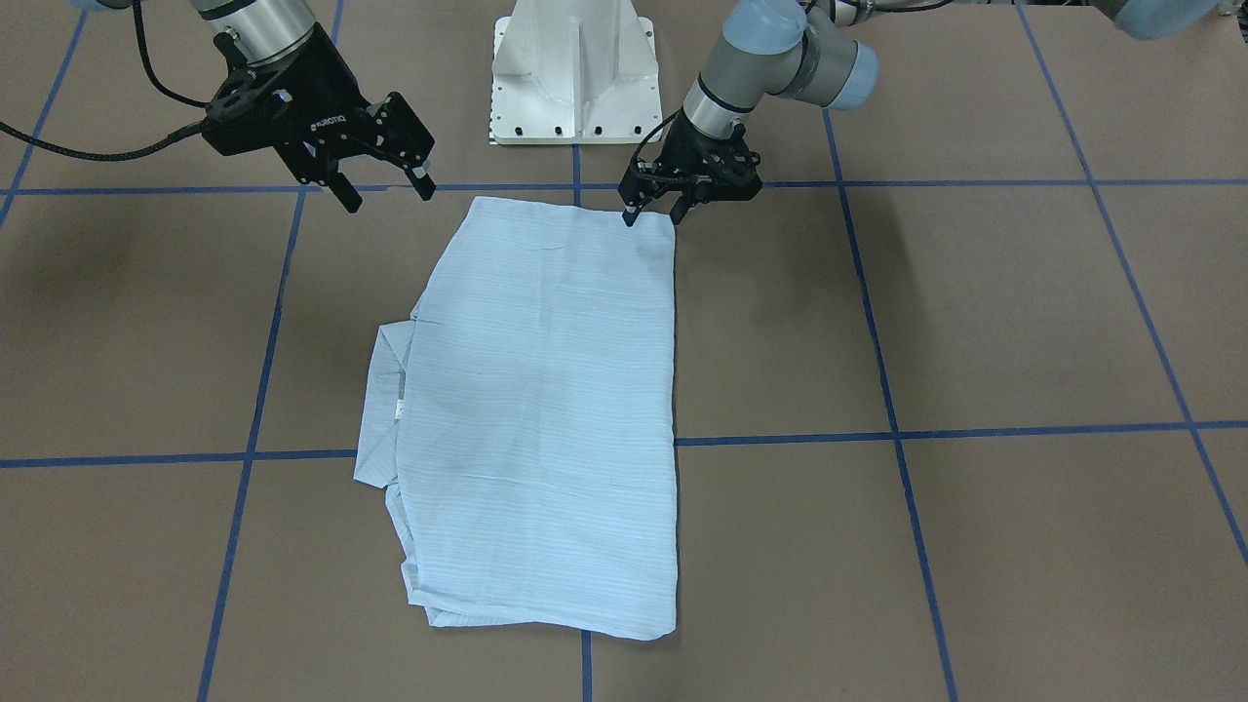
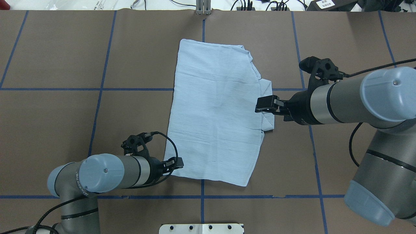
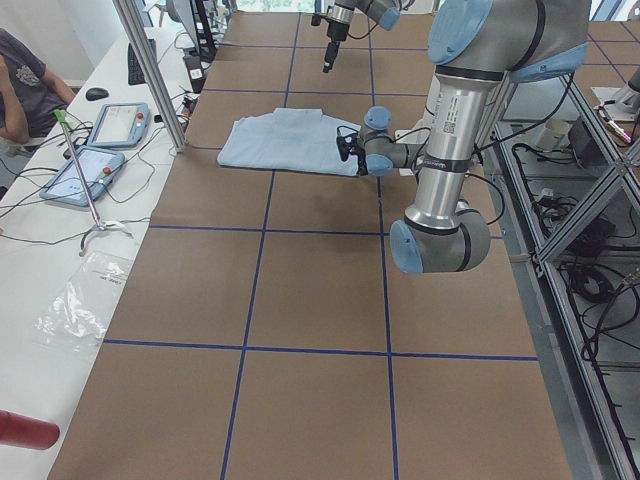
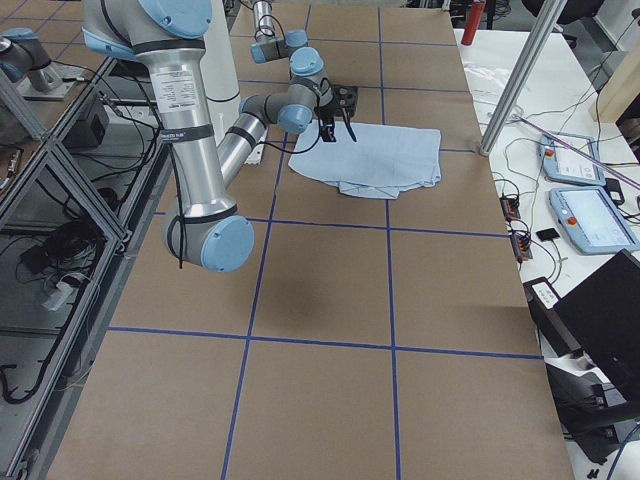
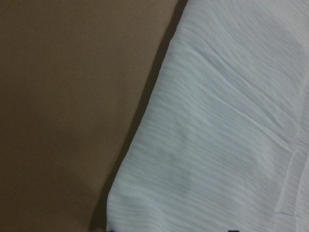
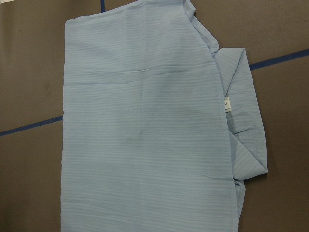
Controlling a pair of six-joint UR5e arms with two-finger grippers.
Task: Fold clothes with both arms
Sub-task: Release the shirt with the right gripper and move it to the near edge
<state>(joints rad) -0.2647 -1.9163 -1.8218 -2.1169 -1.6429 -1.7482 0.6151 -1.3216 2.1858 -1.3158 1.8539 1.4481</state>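
The clothes are one light-blue pinstriped shirt [image 1: 546, 409] [image 2: 214, 110] [image 6: 145, 135], folded into a flat oblong on the brown table. A collar part [image 6: 241, 111] [image 1: 385, 409] sticks out on the robot's right side. My left gripper [image 1: 653, 214] [image 2: 178, 162] is low at the shirt's corner nearest the robot, open, its fingertips either side of that corner. The left wrist view shows that corner [image 5: 222, 145] close up. My right gripper [image 1: 387, 195] [image 2: 265, 104] hangs open, high above the shirt's right edge, holding nothing.
The white base pedestal [image 1: 575, 78] stands at the robot's edge of the table. Blue tape lines [image 1: 780, 439] divide the brown surface. Beyond the far edge are a metal post [image 3: 150, 70], tablets [image 3: 100, 140] with cables, and a seated person [image 3: 20, 80].
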